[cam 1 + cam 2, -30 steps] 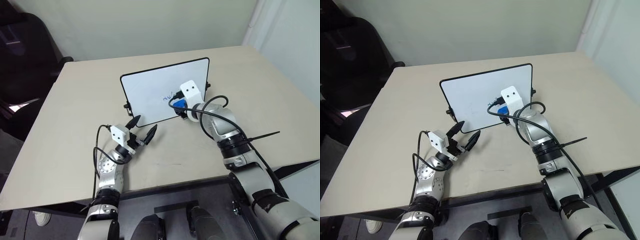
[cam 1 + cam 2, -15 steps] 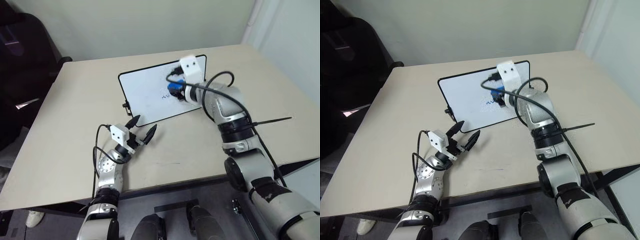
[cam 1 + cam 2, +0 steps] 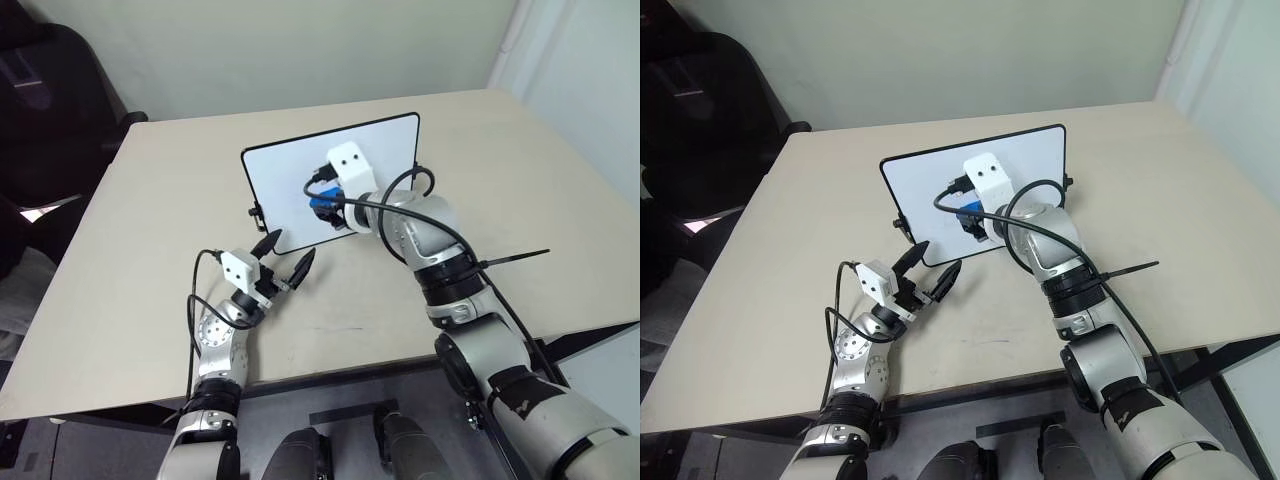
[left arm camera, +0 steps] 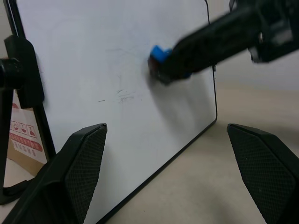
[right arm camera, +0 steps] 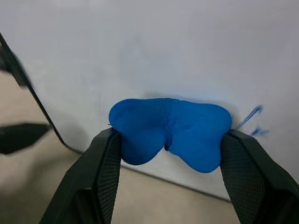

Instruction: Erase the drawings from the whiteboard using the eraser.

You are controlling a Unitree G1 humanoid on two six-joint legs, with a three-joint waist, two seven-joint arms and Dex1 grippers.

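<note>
Blue eraser (image 5: 170, 133), white whiteboard (image 3: 290, 185)

1. Your arms are silver-grey metal segments with black joint bands.
2. Each wrist carries a white camera box trailing looped black cables.
3. The left claw (image 3: 283, 258) and right claw (image 5: 167, 154) have black, textured fingers.

Pretty plain setup: a light beige table (image 3: 150, 220) with a smooth top, corners showing at the far left and far right. Sitting on it toward the far middle is the whiteboard (image 3: 290, 180), white with a thin black frame, propped up tilted on small black clips at its sides.
</note>
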